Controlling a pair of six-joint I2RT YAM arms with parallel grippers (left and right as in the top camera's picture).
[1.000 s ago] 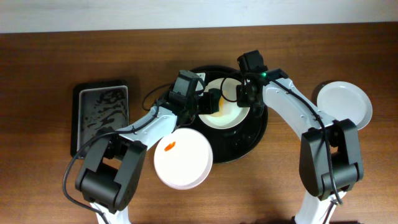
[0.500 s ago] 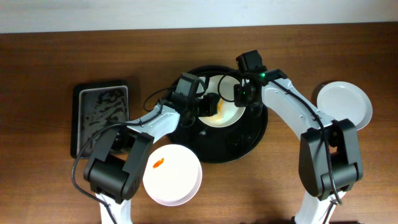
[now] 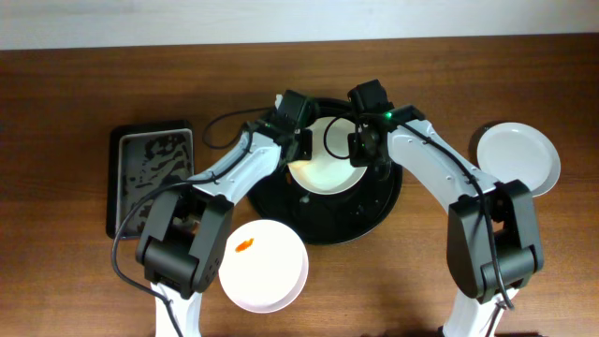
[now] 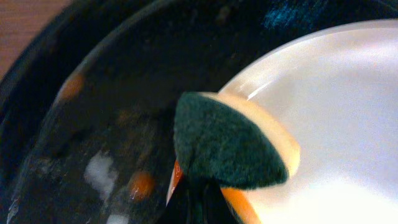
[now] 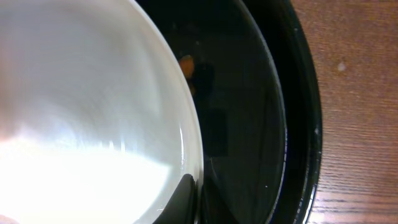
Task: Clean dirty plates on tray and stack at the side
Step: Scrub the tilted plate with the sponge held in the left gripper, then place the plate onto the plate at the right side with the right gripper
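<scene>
Fingers of the left gripper [image 3: 304, 150] pinch a green-faced sponge [image 4: 233, 146] against a white plate [image 3: 328, 173]; the right gripper [image 3: 360, 150] clamps its rim. This plate sits inside the black tray [image 3: 370, 213]. A smeared plate [image 3: 267, 271] and a third plate [image 3: 519, 157] lie on the table [image 3: 94, 75].

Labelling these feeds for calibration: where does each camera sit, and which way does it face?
Overhead: above the table, facing straight down; both arms, the tray.
Left wrist: behind the left gripper, facing down at its sponge against the plate.
Right wrist: behind the right gripper, facing down at that plate's rim; dark fingertips lowermost.
Shared: all see this plate and tray.
</scene>
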